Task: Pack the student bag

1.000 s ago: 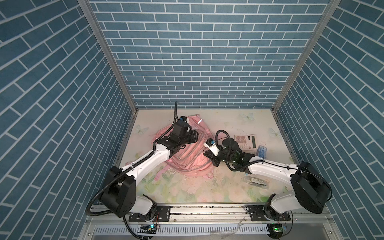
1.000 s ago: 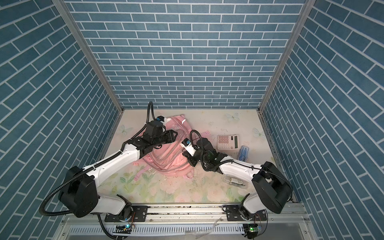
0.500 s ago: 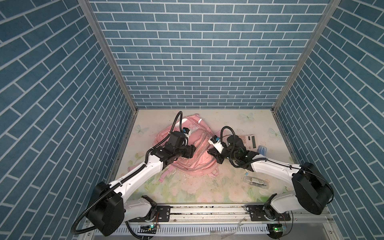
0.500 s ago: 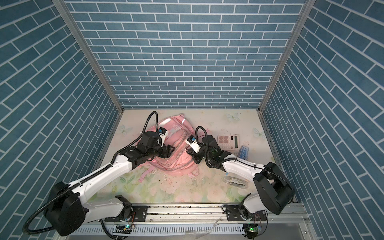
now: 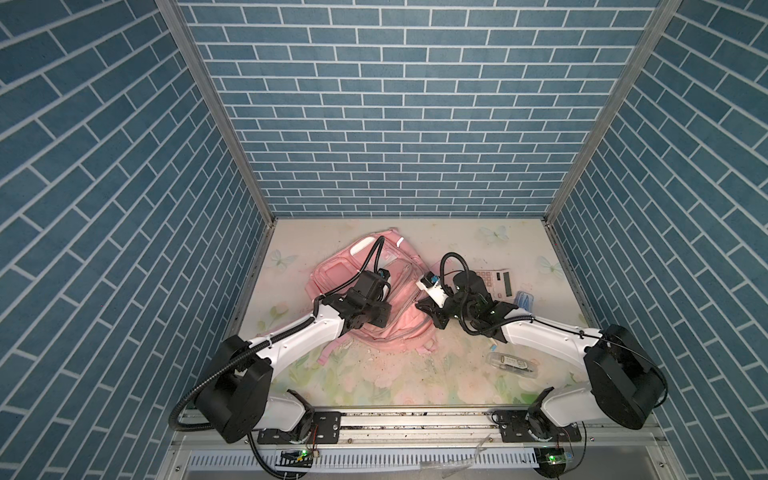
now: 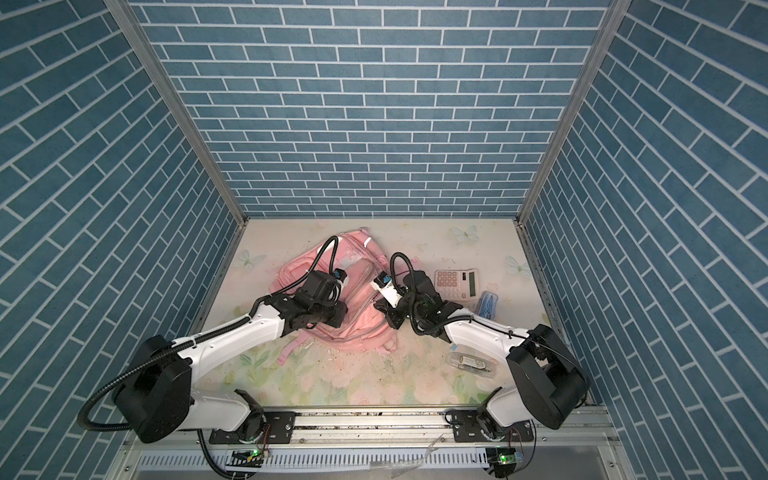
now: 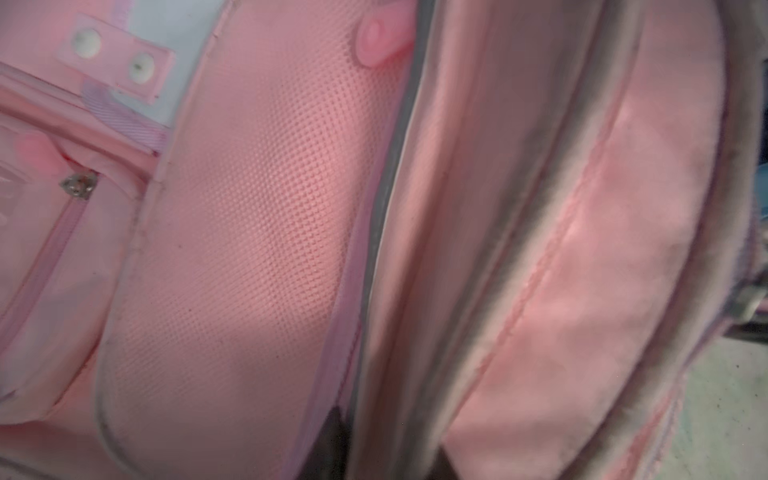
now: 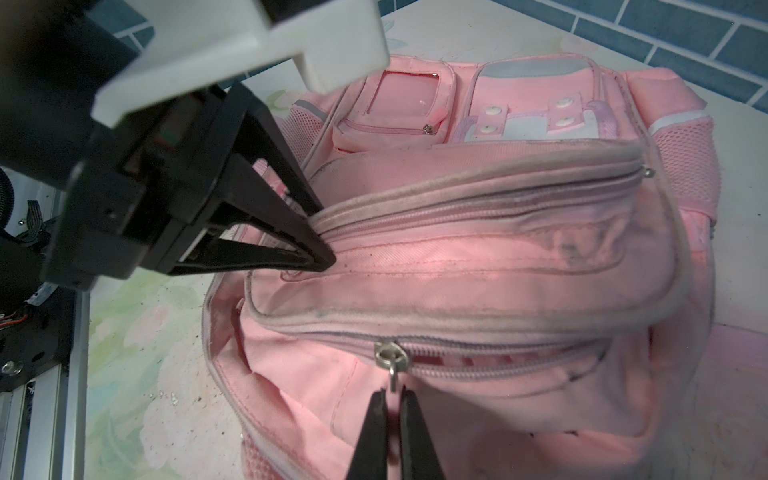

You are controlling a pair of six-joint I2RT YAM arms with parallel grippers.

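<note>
You are closing the left gripper (image 8: pixel 322 259) on the front-pocket seam of the student bag (image 5: pixel 405 332), apparently anchoring it as it is lying mid-table between both arms. Your right gripper (image 8: pixel 393 392) is clamping the zipper pull (image 8: pixel 392 374), jaws nearly touching, likely for opening the main compartment; the calculator (image 5: pixel 496 282) is waiting beside.

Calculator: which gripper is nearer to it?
Right. The right gripper pinches a zipper pull on the student bag, its side nearest the calculator; the left gripper grips fabric farther across the bag.
</note>
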